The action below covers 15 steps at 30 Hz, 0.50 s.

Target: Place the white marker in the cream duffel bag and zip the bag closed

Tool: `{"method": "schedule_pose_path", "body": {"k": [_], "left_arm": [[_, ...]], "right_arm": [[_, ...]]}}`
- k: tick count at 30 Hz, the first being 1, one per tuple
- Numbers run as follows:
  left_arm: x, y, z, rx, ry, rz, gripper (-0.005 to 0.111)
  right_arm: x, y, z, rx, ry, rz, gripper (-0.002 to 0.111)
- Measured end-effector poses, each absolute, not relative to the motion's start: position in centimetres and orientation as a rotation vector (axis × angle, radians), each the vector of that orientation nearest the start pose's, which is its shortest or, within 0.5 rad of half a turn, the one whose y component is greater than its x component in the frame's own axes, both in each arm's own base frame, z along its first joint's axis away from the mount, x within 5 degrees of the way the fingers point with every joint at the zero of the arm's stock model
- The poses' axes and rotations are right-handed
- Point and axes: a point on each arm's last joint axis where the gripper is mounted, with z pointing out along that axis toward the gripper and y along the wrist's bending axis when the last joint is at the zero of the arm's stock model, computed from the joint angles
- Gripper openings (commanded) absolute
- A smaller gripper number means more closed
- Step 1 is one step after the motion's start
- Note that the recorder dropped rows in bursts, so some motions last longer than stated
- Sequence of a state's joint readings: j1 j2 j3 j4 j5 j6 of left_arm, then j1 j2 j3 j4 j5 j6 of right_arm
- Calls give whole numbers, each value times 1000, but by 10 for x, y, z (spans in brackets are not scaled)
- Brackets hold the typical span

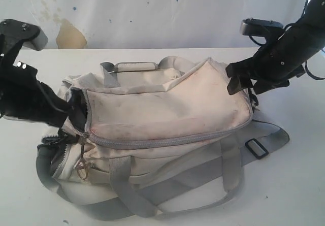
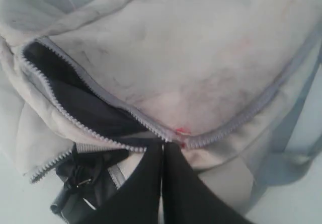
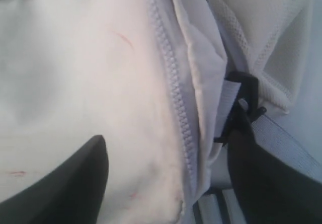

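- Marker first: the slim white-barrelled marker with its black cap showed in no view. Judging by the mostly closed zip, it probably lay inside the large cream fabric duffel bag (image 1: pixel 162 104) on the white tabletop (image 1: pixel 299 185).
- The left hand (image 2: pixel 162 149) was pressed fully shut where the grey zip (image 2: pixel 241 118) changed from joined to gaping. Whether it pinched the pull could not be told.
- From that hand the open stretch, showing dark lining (image 2: pixel 85 108), curved away around the bag's left end, so a closing pull would follow that line.
- The right hand (image 1: pixel 247 85) stood part open at the bag's right end, holding nothing, well apart from the gap.
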State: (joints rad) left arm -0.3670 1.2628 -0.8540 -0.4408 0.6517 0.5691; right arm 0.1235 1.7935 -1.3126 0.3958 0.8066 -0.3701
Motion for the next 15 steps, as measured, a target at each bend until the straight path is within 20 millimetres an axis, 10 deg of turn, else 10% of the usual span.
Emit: {"method": "schedule_pose_path", "body": {"k": [7, 15], "left_arm": [[215, -110, 266, 930, 2407, -399, 39], [209, -104, 238, 861, 2421, -359, 49]], "right_arm": [[360, 80, 253, -426, 2626, 536, 58], [350, 103, 255, -602, 2607, 598, 58]]}}
